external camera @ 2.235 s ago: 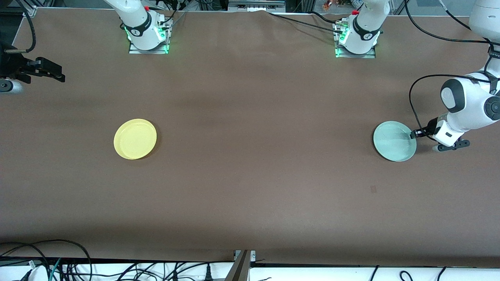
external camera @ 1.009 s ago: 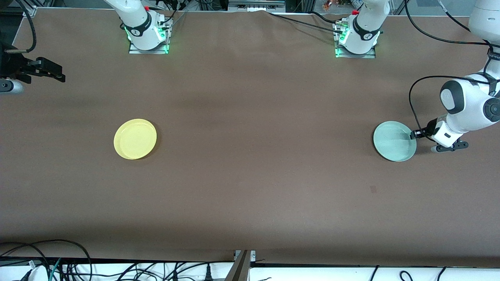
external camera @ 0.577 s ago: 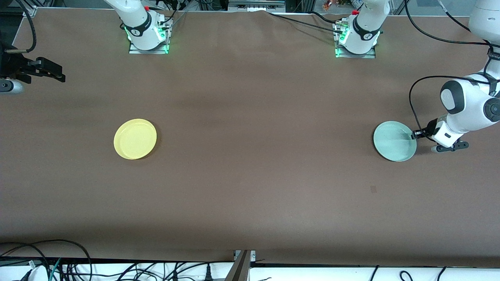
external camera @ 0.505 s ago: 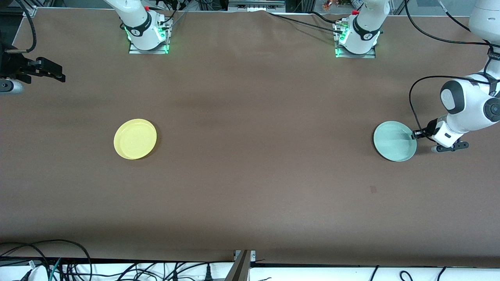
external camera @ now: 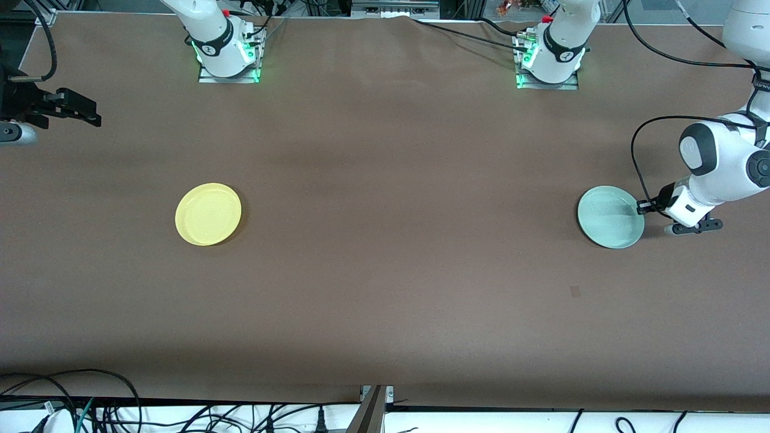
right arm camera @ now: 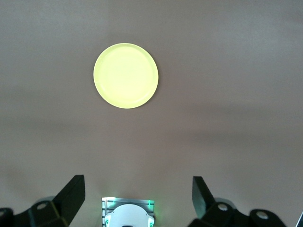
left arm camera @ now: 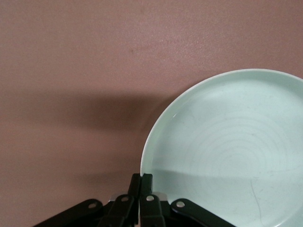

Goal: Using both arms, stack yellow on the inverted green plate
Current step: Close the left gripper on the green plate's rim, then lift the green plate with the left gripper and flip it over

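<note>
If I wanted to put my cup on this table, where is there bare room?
The widest bare stretch lies between the yellow plate and the green plate; the strip nearer the front camera than both plates is bare too. It is tight only at the green plate's edge, where the left gripper is shut on the rim. The right gripper waits open, high over its end of the table.

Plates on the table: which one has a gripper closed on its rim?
The pale green round plastic plate: the left gripper pinches its rim. The yellow plate lies untouched.
</note>
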You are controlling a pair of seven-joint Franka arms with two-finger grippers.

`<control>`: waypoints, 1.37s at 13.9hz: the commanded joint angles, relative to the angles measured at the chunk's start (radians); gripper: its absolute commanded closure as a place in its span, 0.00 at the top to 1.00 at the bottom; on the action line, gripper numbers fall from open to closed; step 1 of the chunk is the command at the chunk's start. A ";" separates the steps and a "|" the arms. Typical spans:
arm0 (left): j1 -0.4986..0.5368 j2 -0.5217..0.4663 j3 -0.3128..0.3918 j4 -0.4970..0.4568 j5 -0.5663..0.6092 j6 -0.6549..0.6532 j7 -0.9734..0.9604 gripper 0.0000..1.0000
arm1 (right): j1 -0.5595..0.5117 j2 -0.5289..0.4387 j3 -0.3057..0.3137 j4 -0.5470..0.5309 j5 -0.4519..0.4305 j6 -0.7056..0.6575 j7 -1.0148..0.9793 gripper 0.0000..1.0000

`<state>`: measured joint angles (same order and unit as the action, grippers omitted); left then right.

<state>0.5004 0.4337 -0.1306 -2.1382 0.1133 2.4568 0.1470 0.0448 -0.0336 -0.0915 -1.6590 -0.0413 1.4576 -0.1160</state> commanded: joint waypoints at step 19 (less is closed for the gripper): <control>-0.603 -0.055 -0.106 0.655 0.275 -0.725 -0.271 0.00 | 0.001 0.000 -0.001 0.011 0.015 -0.011 0.006 1.00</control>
<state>-0.0083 0.3306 -0.2508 -1.5798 0.3287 1.7931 -0.0743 0.0453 -0.0336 -0.0913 -1.6589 -0.0412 1.4577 -0.1159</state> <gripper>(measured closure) 0.974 0.000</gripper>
